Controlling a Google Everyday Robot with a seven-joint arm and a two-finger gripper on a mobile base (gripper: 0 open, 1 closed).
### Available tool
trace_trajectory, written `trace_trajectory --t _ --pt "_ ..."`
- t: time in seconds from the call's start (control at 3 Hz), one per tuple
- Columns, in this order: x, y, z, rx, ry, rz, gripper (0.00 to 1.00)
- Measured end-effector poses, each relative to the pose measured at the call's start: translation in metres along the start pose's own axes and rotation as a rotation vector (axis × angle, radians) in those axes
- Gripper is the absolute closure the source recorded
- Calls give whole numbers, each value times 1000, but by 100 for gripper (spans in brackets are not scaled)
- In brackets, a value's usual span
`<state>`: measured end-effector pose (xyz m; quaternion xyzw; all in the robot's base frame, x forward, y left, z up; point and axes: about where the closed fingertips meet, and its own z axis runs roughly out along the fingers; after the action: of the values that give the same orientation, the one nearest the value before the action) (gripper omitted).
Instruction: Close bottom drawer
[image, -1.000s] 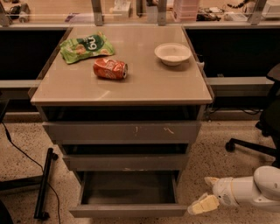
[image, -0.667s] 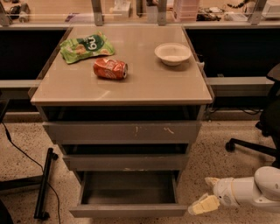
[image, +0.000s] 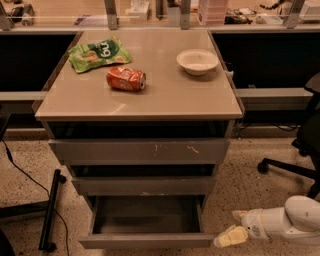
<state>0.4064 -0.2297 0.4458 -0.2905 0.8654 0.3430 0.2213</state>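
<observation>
On the cabinet top (image: 150, 102), the bag (image: 100, 54) lies at the back left. The can (image: 126, 79) is just in front of it, a touch to the right, and the bowl (image: 197, 61) sits at the back right, well apart from both. Under the top, three drawers stack up: the top drawer (image: 139, 151), the middle drawer (image: 144, 186) and the bottom drawer (image: 146, 241), which juts out forward of the other two. Low on the right, the gripper (image: 234, 226) hangs just beside that drawer's front right corner. A chair (image: 287, 167) stands further right.
</observation>
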Motion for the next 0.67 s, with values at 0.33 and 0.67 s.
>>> trace_trajectory --t 0.33,0.67 --pt "22 -22 22 -43 -1 67 0" --pt "40 -45 47 -88 -9 119 0"
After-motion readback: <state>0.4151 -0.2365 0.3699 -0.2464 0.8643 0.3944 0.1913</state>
